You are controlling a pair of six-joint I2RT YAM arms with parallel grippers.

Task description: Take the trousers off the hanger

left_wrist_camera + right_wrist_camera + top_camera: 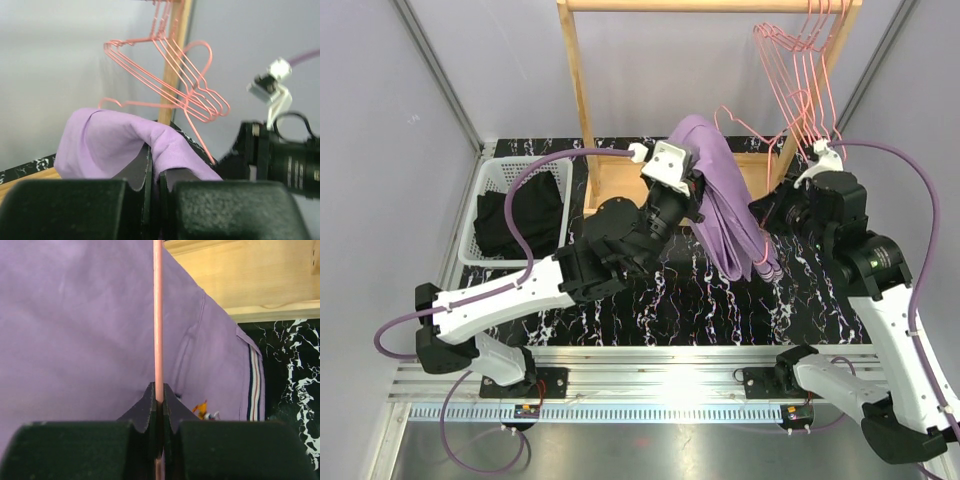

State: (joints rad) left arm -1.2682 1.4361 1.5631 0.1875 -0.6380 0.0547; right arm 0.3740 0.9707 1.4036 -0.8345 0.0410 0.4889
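The lilac-purple trousers (720,195) hang folded over a pink wire hanger (745,128) above the table's middle. My left gripper (692,178) is shut on their top fold, which shows as purple cloth (115,145) pinched between my left fingers (145,170). My right gripper (768,212) is shut on the hanger's pink wire (158,315), with the purple trousers (75,340) right behind it. The black trousers (520,218) lie in a white basket (495,175) at the left.
A wooden rack (582,90) stands at the back, with several empty pink hangers (810,70) on its rail at the right; they also show in the left wrist view (175,75). The table top (680,300) is black marble-patterned.
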